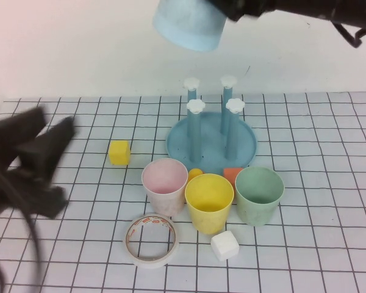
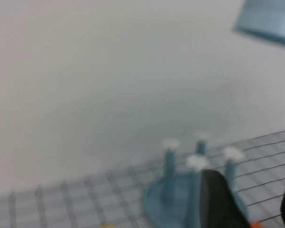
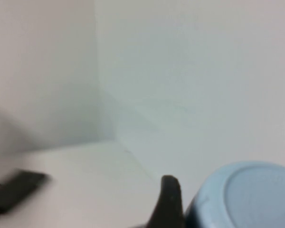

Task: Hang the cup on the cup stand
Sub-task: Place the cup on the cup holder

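Note:
The light blue cup (image 1: 189, 24) hangs high in the air, up behind the cup stand (image 1: 211, 141), with my right gripper (image 1: 230, 8) shut on it from the right. The right wrist view shows the cup (image 3: 249, 194) with its round base toward the camera and one dark finger (image 3: 168, 202) against its side. The stand is a round blue tray with white-capped pegs (image 1: 196, 107), all bare; the left wrist view also shows the cup stand (image 2: 180, 199). My left gripper (image 1: 55, 122) hovers blurred at the table's left, open and holding nothing, its fingers (image 2: 218, 199) apart.
In front of the stand sit a pink cup (image 1: 165, 183), a yellow cup (image 1: 208, 198) and a pale green cup (image 1: 258, 192). Also there: a tape roll (image 1: 150, 240), a white cube (image 1: 224, 245), a yellow cube (image 1: 119, 152), an orange block (image 1: 232, 175) and a small yellow ball (image 1: 195, 173).

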Controlling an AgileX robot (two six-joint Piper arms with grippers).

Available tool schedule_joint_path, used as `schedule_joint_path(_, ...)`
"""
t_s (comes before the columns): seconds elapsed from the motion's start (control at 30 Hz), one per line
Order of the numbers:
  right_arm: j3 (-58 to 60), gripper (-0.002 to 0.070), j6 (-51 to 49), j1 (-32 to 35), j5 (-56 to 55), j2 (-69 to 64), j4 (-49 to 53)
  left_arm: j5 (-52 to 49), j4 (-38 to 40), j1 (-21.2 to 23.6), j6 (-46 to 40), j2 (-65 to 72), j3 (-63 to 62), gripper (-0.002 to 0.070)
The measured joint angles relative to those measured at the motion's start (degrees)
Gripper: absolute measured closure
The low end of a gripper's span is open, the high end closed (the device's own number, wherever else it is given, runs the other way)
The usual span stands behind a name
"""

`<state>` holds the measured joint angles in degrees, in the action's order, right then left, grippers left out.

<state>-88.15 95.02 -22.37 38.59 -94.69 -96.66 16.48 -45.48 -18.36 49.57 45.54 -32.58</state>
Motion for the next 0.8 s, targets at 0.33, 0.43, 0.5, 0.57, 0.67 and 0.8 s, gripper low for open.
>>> schedule_joint_path(0.33,-2.08,0.0108,23.13,-3.61,-16.77,-8.42,-0.52,-18.92,-12.77,0.00,26.23,-13.61,6.74,0.0643)
schedule_joint_path(0.43,-5.57,0.0108,21.98,-3.70,-18.45,-13.23,-0.76,-17.91,-12.99,0.00,26.78,-16.22,10.10,0.0666)
schedule_joint_path(0.5,-8.28,0.0108,20.51,-3.70,-19.06,-16.77,-0.76,-17.48,-12.99,0.00,26.91,-17.33,11.93,0.0671)
schedule_joint_path(0.57,-11.19,0.0108,18.76,-3.70,-20.24,-19.69,-0.88,-17.12,-12.99,0.00,27.18,-17.92,12.85,0.0673)
schedule_joint_path(0.67,-15.42,0.0108,14.02,-3.75,-23.84,-23.21,-1.10,-16.48,-12.99,0.00,27.18,-18.11,13.48,0.0675)
schedule_joint_path(0.8,-18.56,0.0108,8.97,-3.75,-27.82,-26.87,-1.45,-16.48,-13.24,0.00,27.18,-18.16,13.59,0.0675)
